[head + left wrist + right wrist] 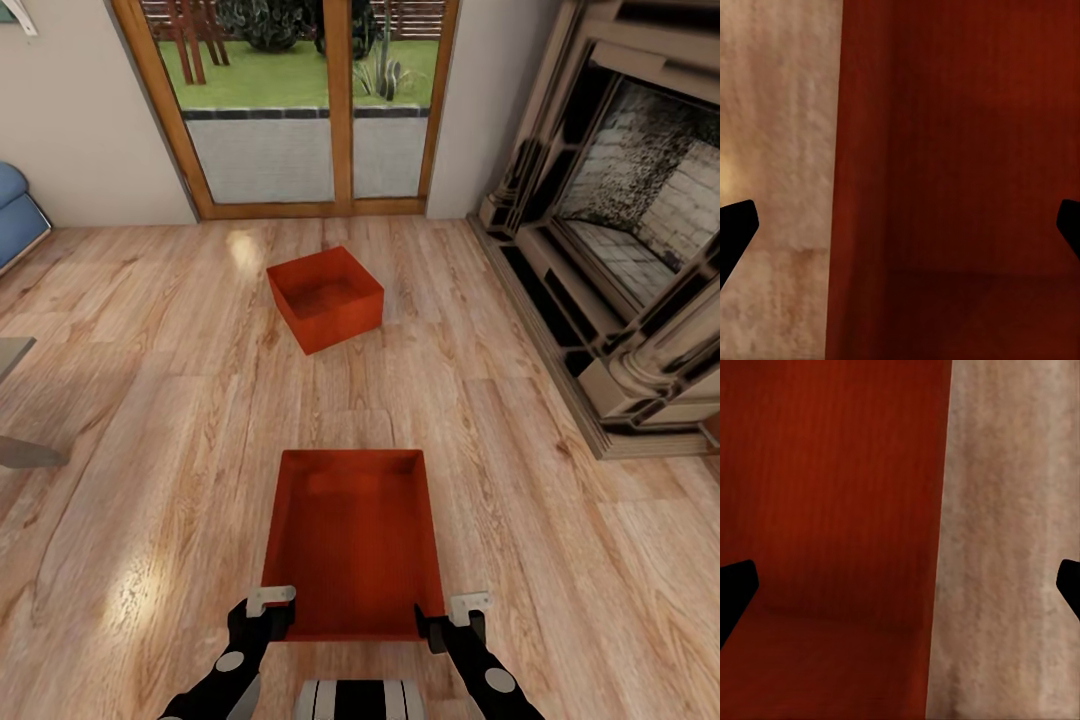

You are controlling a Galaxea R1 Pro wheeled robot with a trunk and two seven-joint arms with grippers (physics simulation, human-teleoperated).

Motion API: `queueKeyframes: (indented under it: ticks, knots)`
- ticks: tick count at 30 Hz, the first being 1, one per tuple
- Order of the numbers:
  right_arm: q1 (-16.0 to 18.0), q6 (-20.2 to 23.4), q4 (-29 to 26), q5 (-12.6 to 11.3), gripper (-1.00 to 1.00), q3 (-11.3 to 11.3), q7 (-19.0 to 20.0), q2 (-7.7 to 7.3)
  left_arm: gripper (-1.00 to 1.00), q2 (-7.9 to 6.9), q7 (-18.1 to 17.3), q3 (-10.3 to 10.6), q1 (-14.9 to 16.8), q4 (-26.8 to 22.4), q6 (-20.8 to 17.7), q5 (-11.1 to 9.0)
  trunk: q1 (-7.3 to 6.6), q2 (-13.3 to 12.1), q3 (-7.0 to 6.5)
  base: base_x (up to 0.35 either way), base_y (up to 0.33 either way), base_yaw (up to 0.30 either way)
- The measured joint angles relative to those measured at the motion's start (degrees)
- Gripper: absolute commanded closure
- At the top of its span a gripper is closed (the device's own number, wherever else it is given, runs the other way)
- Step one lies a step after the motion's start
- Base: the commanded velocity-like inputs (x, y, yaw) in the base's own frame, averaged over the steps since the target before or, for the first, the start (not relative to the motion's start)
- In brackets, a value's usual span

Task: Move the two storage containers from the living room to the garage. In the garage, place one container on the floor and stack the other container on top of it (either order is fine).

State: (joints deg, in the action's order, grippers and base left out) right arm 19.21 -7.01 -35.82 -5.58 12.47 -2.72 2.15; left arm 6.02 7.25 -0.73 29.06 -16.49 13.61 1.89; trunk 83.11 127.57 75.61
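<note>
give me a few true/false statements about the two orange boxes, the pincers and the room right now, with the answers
1. Both storage containers sit on the light wood plank floor. True: the near container and the far container are both on it.
2. The far container is stacked on the near one. False: they lie apart, with bare floor between them.
3. The left pincer and right pincer are at the near container's two closest corners. True.
4. Both pincers are shut. False: in the wrist views each pincer's fingers stand wide apart, straddling a side wall of the container.
5. The fireplace is on the robot's left. False: it is on the right.
</note>
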Motion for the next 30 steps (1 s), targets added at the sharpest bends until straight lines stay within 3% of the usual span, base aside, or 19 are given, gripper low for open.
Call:
queueKeyframes:
  ticks: [5, 30]
  knots:
    - [0.0, -0.04, -0.01, 0.01, -1.0, 0.0, -0.07, 0.0, -1.0, -0.04, 0.0, 0.0, 0.0, 0.0, 0.0, -0.06, 1.1, 2.01, 0.9, 0.0, 0.0, 0.0]
    - [0.0, -0.06, -0.05, 0.09, -1.0, 0.02, -0.09, 0.0, -1.0, -0.04, 0.0, 0.0, 0.0, 0.0, 0.0, -0.02, 1.76, 3.22, 1.44, 0.0, 0.0, 0.0]
